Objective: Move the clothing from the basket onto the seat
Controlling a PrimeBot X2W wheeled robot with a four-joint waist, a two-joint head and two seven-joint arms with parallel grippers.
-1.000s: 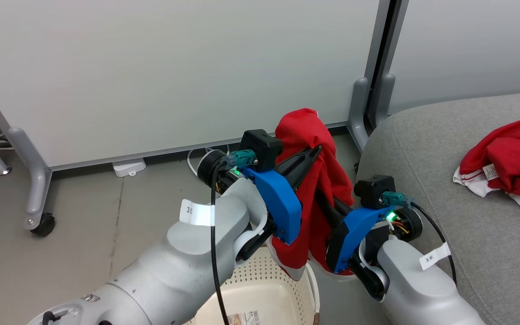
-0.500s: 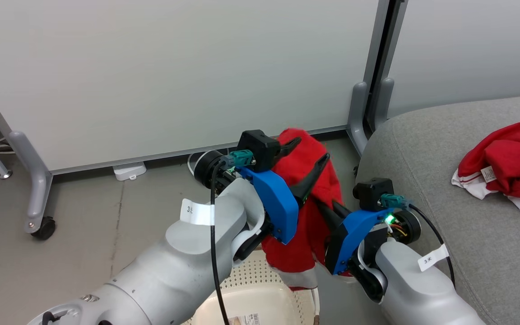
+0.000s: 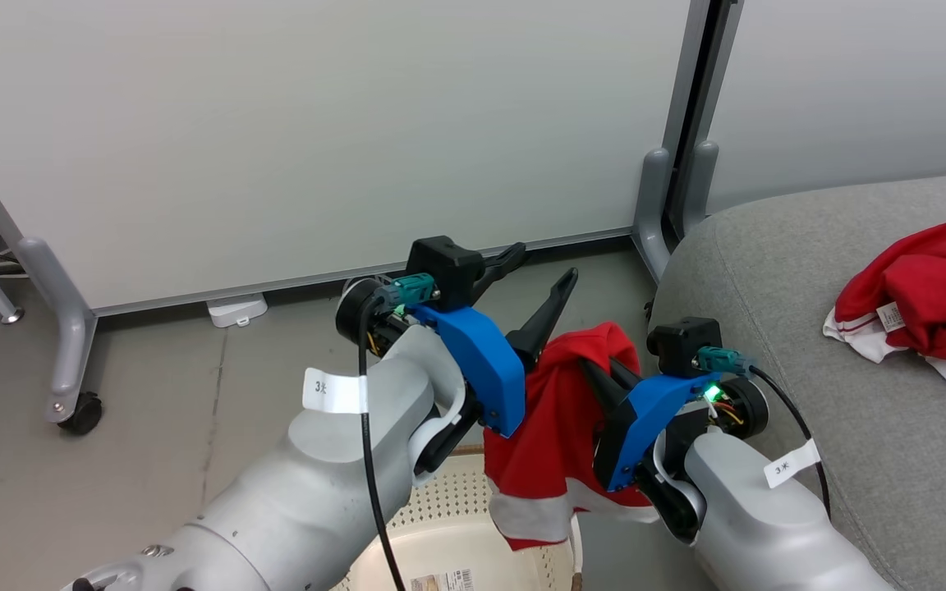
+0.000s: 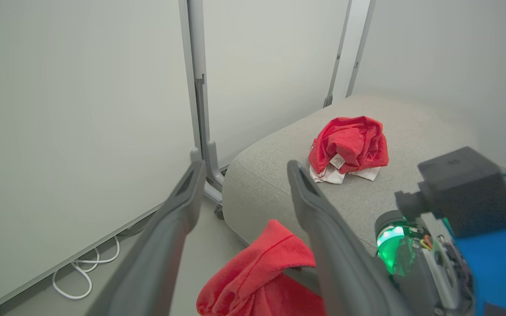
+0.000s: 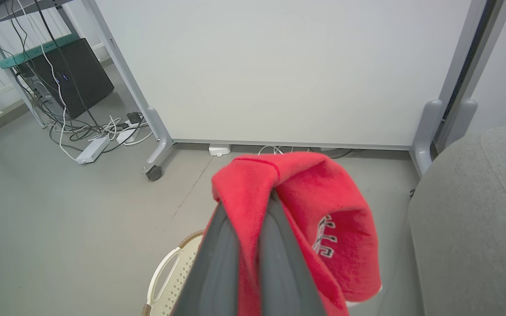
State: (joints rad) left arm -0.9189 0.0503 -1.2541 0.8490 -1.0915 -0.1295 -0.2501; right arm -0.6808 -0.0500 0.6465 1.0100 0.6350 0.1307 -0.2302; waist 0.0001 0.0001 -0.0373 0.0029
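A red garment (image 3: 551, 419) with a white trim band hangs from my right gripper (image 3: 606, 371), which is shut on its upper fold over the cream perforated basket (image 3: 456, 525). The right wrist view shows both fingers pinching the red cloth (image 5: 323, 206), white lettering on it, and the basket (image 5: 169, 272) below. My left gripper (image 3: 540, 271) stands open just above and left of the cloth, holding nothing; its fingers (image 4: 191, 180) frame the hanging garment (image 4: 257, 276). A second red garment (image 3: 925, 287) with a white label lies crumpled on the grey seat (image 3: 769, 271), also seen as garment (image 4: 349, 142) on seat (image 4: 270, 175).
A white partition panel (image 3: 317, 123) on wheeled feet (image 3: 79, 406) stands behind the basket, with a post (image 3: 670, 189) close to the seat's corner. Cables and a power strip (image 5: 90, 151) lie on the grey floor at the far left, beside a black box (image 5: 68, 74).
My left gripper has opened and let go of the red garment. The cloth has slumped downward and now hangs from the right gripper alone.
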